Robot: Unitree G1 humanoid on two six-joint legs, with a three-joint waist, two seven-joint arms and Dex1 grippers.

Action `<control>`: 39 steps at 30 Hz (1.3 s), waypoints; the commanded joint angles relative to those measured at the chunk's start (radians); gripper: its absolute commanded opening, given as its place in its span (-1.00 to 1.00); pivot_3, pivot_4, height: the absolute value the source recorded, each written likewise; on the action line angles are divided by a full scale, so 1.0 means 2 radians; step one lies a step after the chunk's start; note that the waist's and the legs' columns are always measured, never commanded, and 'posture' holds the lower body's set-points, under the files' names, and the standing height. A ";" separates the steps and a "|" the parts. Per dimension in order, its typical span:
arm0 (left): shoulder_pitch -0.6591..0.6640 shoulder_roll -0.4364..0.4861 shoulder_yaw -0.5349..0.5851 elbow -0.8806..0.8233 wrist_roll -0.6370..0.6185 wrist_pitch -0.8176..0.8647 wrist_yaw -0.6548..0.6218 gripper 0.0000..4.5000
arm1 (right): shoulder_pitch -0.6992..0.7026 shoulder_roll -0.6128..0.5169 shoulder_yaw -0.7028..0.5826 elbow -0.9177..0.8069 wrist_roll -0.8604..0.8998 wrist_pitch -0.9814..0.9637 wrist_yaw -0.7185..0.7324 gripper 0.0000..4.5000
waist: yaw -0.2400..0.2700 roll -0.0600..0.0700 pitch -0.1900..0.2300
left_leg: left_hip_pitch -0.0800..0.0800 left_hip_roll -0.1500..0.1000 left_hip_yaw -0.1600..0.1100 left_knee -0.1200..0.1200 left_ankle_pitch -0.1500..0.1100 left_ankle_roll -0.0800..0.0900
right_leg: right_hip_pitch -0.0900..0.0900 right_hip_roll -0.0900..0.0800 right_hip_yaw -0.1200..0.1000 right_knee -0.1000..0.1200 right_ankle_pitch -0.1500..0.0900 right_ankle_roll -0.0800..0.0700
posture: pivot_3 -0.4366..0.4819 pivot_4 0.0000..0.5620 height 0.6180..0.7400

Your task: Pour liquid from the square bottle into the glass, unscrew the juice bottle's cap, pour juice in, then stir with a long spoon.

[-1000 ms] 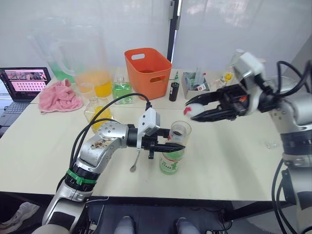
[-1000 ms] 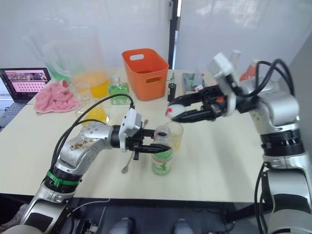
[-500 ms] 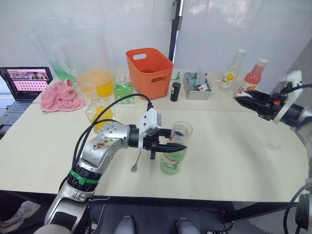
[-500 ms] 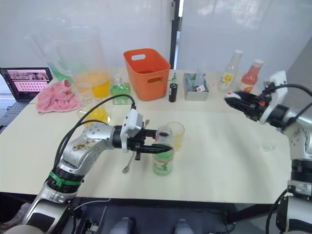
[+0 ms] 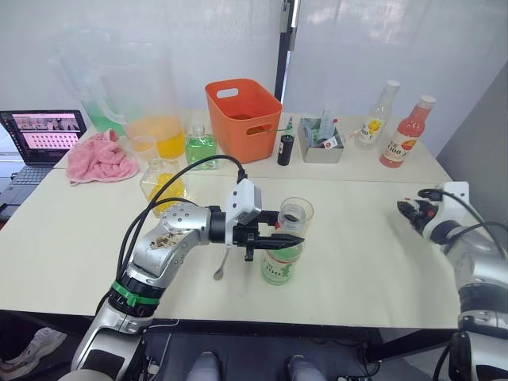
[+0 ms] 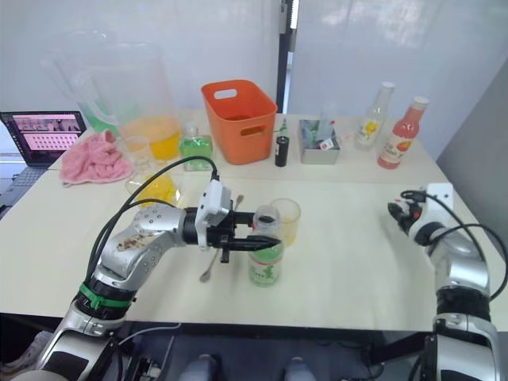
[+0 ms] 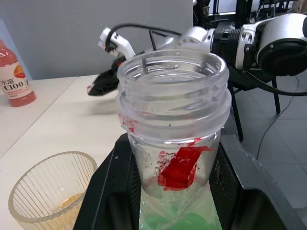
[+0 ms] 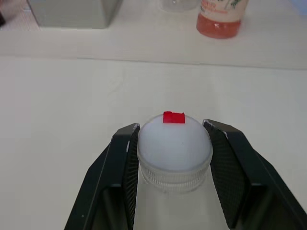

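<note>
Right end effector [image 8: 174, 143] withdrawn, gripping cap [image 8: 174, 146]

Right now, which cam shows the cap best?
The right wrist view: the white cap sits large between the right gripper jaws, its red tab on show. In the head views that gripper is far off and the cap can't be made out. The left wrist view catches just a red speck there.

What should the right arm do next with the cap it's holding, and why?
Probably lower the right tool and set the cap down on the bare table beside it. The juice bottle stands open-mouthed in the left tool, right beside the glass, so unscrewing looks finished and the cap only occupies that arm before the pour.
</note>
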 commanded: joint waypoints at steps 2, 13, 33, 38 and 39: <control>0.007 0.008 -0.004 -0.003 0.021 0.007 0.015 -0.34 | -0.023 0.012 -0.002 0.013 -0.011 -0.017 -0.030 -0.25 | -0.001 0.000 0.000 | 0.000 0.000 0.000 0.000 0.000 0.000 | 0.000 0.000 0.000 0.000 0.000 0.000 | -0.05 -0.47 0.76; 0.010 0.013 -0.001 -0.012 0.018 0.013 0.019 -0.34 | -0.029 0.024 -0.009 0.041 -0.011 -0.026 -0.046 0.48 | -0.008 0.000 0.000 | 0.001 0.000 0.000 0.000 0.000 0.000 | 0.001 0.000 0.000 0.000 0.000 0.000 | -0.05 -0.47 0.76; -0.009 0.009 0.104 -0.078 -0.112 0.143 0.088 -0.34 | -0.042 -0.024 0.017 -0.347 0.169 0.235 0.112 0.99 | -0.016 0.002 0.001 | 0.005 0.000 0.000 -0.001 0.000 0.000 | 0.005 0.000 0.000 0.000 -0.002 -0.001 | -0.05 -0.47 0.76; -0.003 0.046 0.161 -0.116 -0.172 0.196 0.110 -0.34 | -0.048 -0.053 0.031 -0.403 0.211 0.289 0.156 0.99 | -0.012 0.002 0.001 | 0.004 0.000 0.000 -0.002 0.000 0.000 | 0.004 0.000 0.000 0.000 -0.002 0.000 | -0.05 -0.47 0.76; -0.003 0.055 0.170 -0.120 -0.180 0.201 0.113 -0.34 | -0.047 -0.057 0.033 -0.409 0.214 0.293 0.162 0.99 | -0.011 0.002 0.001 | 0.004 0.000 0.000 -0.002 0.000 0.000 | 0.004 0.000 0.000 -0.001 -0.002 -0.001 | -0.05 -0.47 0.76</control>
